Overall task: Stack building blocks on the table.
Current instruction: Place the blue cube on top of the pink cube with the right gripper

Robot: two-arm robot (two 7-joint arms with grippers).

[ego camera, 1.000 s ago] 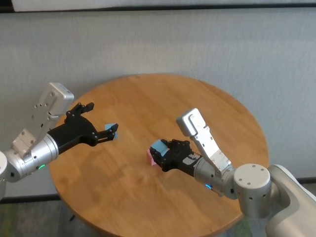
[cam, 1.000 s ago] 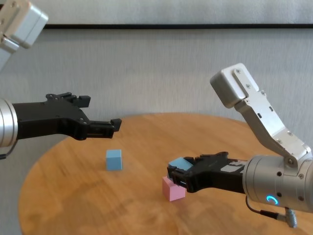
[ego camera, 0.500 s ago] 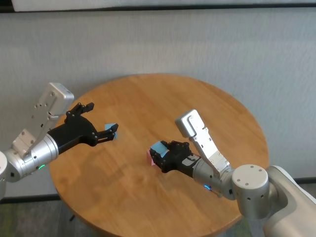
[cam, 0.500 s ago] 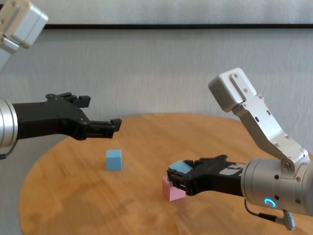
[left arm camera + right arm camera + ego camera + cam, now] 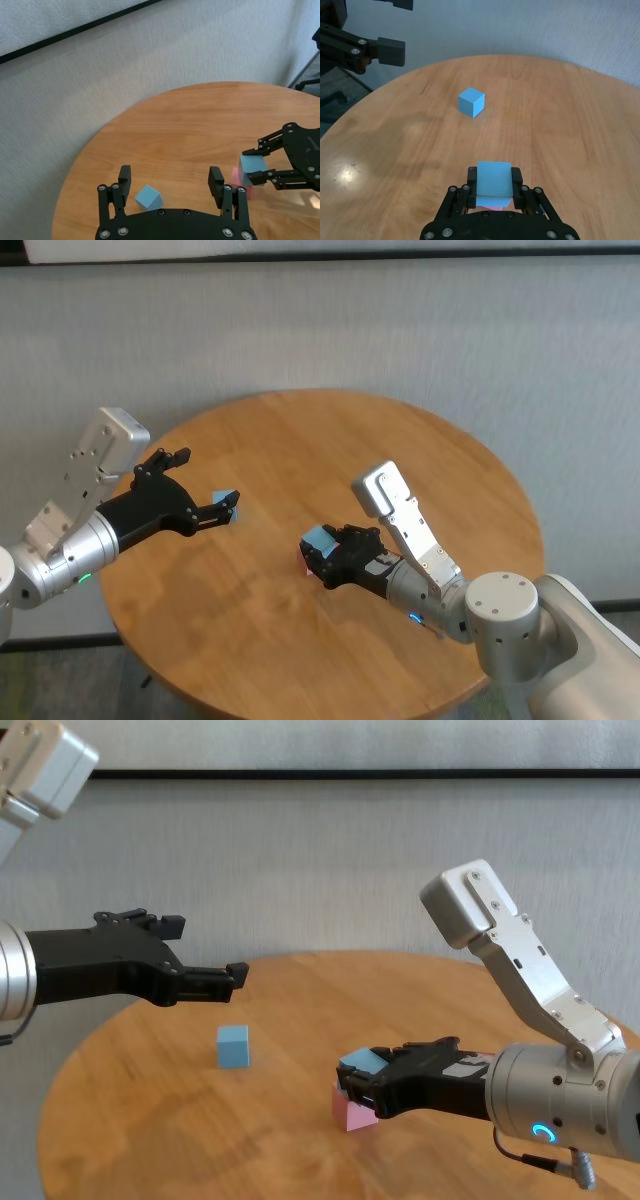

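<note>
My right gripper (image 5: pixel 364 1074) is shut on a light blue block (image 5: pixel 360 1062), which it holds directly over the pale pink block (image 5: pixel 352 1112) on the table (image 5: pixel 150 1120). I cannot tell whether the two blocks touch. In the right wrist view the held blue block (image 5: pixel 494 182) covers most of the pink block (image 5: pixel 496 203). A second light blue block (image 5: pixel 224 500) sits alone on the left part of the table (image 5: pixel 420 450). My left gripper (image 5: pixel 208 480) hovers open above and just in front of that block (image 5: pixel 148 197), with nothing between its fingers.
The round table's edge curves close on the left, beyond the loose blue block (image 5: pixel 233 1046). A grey wall stands behind the table. Bare wood lies between the two grippers and across the far side.
My right gripper has eased slightly down and to the left with the blue block, closer onto the pink block. The left arm and the loose blue block have not moved.
</note>
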